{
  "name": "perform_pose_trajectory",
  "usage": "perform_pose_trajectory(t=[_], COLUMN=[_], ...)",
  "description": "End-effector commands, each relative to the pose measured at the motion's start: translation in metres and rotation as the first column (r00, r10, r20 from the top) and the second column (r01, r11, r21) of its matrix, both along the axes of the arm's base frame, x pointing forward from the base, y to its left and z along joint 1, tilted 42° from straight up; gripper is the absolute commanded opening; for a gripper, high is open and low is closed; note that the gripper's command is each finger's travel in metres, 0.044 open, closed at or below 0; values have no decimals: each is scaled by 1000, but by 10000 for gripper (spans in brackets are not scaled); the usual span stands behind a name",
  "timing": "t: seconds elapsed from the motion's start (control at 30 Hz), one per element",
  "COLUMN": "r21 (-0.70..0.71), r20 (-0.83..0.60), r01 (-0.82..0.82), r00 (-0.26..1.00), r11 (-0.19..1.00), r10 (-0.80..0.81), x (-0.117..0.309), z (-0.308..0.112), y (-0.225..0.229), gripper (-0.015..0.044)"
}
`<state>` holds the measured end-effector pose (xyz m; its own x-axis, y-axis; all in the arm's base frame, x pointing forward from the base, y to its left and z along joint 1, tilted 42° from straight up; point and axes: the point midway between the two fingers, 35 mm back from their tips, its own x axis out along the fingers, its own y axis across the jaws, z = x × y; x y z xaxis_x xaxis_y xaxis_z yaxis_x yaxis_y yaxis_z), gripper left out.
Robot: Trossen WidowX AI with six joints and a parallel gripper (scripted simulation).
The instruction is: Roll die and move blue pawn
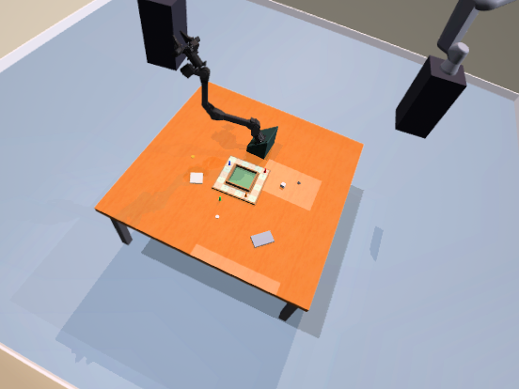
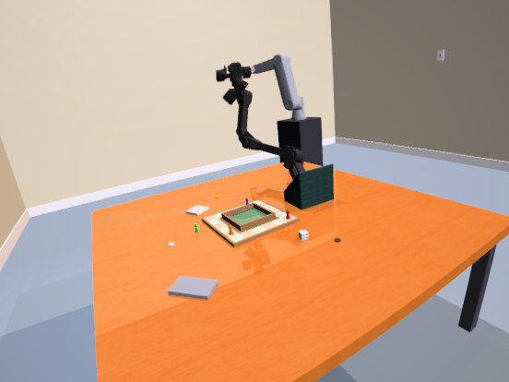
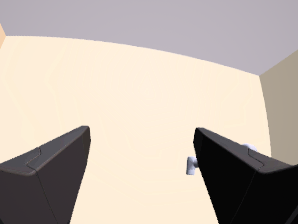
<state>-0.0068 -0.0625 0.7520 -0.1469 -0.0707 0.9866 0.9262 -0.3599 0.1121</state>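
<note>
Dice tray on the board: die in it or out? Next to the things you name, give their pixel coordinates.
Out: the white die [image 1: 282, 185] [image 2: 303, 235] sits on the tabletop beside the board [image 1: 218, 185] [image 2: 235, 240]; the tray [image 1: 228, 178] [image 2: 242, 225] shows only bare green.

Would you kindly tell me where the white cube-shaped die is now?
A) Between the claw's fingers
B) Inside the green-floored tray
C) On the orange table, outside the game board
C: the white cube-shaped die sits on the orange table, beside the game board.
</note>
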Motion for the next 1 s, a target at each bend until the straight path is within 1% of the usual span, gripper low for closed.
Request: perform_pose_trajectory(t=[0.0,0.23,0.47,0.63,0.8,0.9,0.97], r21=[-100,-281,-472,-591,-678,-680,-698], r20=[19,66,153,248,356,417,464], r01=[69,216,362,472,562,632,656], r00=[998,976,932,878,815,750,720], r11=[993,935,804,654,473,370,287], r10=[-68,-205,-330,-409,-458,-514,-516], x=[-11,-25,-23,-12,8,26,37], z=[-3,-13,-39,-72,-115,-131,-151], y=[45,141,245,320,388,404,427], gripper=[275,275,275,275,275,275,275])
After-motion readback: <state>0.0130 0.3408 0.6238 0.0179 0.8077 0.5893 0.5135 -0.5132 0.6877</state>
